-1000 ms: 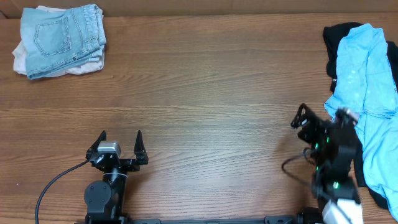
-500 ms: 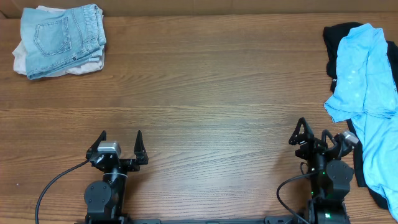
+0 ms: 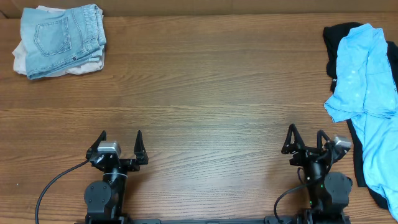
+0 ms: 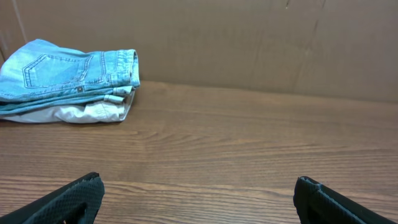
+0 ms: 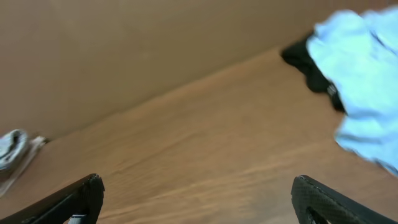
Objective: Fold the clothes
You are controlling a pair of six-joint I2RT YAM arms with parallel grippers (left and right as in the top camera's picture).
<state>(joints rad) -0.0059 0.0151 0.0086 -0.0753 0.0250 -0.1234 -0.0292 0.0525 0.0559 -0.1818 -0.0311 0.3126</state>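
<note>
denim shorts [image 3: 62, 37] lie folded; left end effector [image 3: 120, 138] and right end effector [image 3: 305, 134] spread, empty.

The left arm [image 3: 104, 190] and right arm [image 3: 324, 190] are looking black, each wearing a small silver block [image 3: 109, 147]. The left gripper [image 3: 120, 134] and right gripper [image 3: 305, 132] are showing pointy black fingers [image 3: 102, 136]. A thin black cable [image 3: 56, 177] is curling off the left arm.

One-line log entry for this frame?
left gripper: open, empty | right gripper: open, empty | denim shorts: folded, far-left corner, atop beige shorts | blue shirt: unfolded, right edge, over black garment
</note>
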